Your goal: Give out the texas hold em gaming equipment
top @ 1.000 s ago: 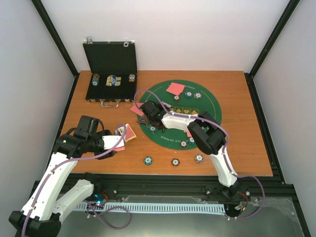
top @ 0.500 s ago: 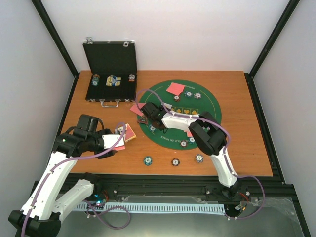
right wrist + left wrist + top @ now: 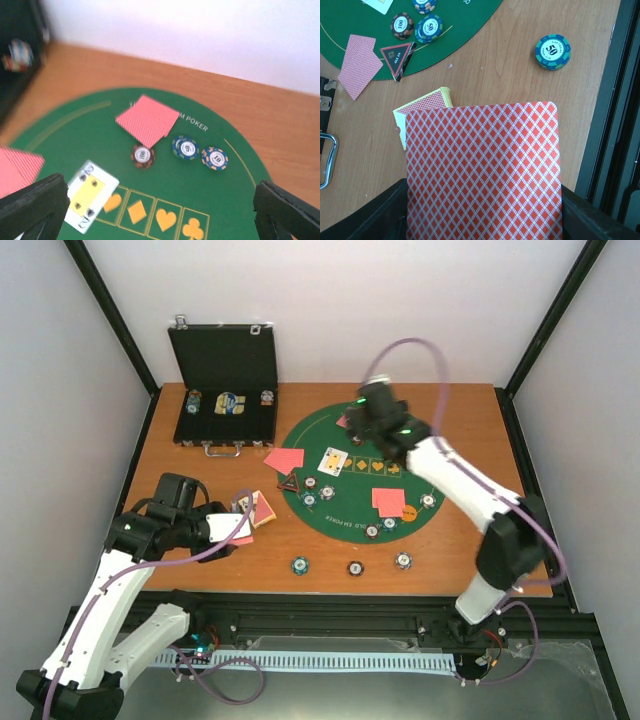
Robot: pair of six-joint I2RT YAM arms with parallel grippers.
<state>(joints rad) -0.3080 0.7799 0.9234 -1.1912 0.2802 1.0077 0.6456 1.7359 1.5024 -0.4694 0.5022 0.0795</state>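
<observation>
Top view: left gripper (image 3: 243,523) lower left, beside card deck (image 3: 263,508) on wood; right gripper (image 3: 352,422) over upper part of green mat (image 3: 430,455); face-up card (image 3: 333,461) mid-mat

Left wrist view: pincer clamped on red-backed card (image 3: 482,170) filling lower frame; blue chip (image 3: 553,51) upper right

Right wrist view: fingers (image 3: 32,205) spread wide, nothing between; three chips (image 3: 185,147) mid-frame

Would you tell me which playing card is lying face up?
The white-faced card on the green mat, left of the printed suit symbols; all others show red backs.
</observation>
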